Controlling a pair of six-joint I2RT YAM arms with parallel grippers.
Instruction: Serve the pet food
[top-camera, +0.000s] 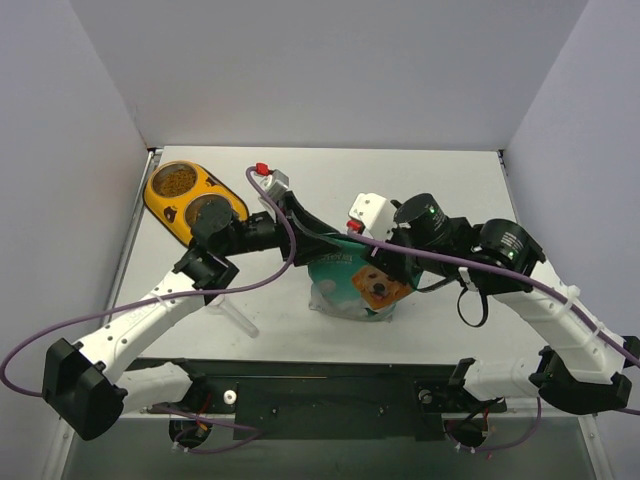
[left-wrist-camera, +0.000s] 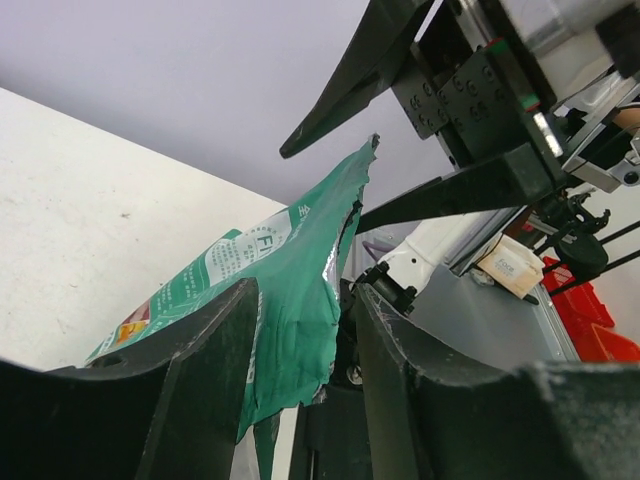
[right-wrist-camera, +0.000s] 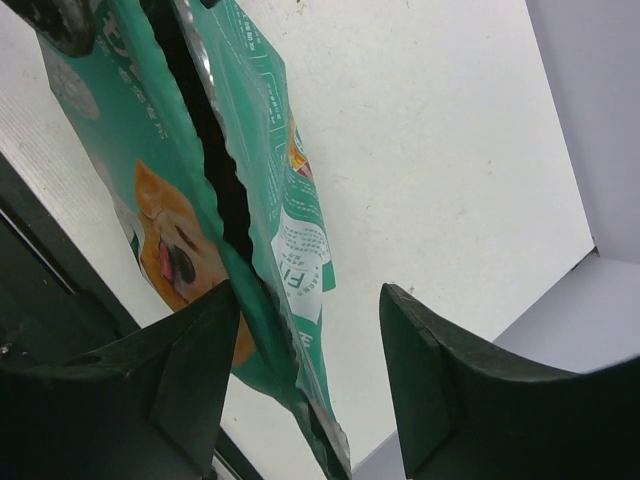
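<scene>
White table (top-camera: 440, 190); teal pouch (top-camera: 350, 285) stands mid-table, its torn top edge between both claws; left claw (left-wrist-camera: 305, 290) and right claw (right-wrist-camera: 305, 290) both stand half open, gripping nothing; yellow feeder (top-camera: 155, 197) sits far left; brown kibble (top-camera: 177, 180) fills its far bowl.

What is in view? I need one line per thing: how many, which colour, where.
pet food: one heap, brown, in the feeder's far bowl.
feeder: one, yellow, two bowls, far left of the table.
pouch: one, teal and white with a dog's face, table centre, top open.
clear plastic piece: one, beside the left arm; shape unclear.
table: one, white.
cables: two, purple, along the arms.
left pincer: one, black, open, astride the pouch's top edge.
right pincer: one, black, open, astride the same edge.
</scene>
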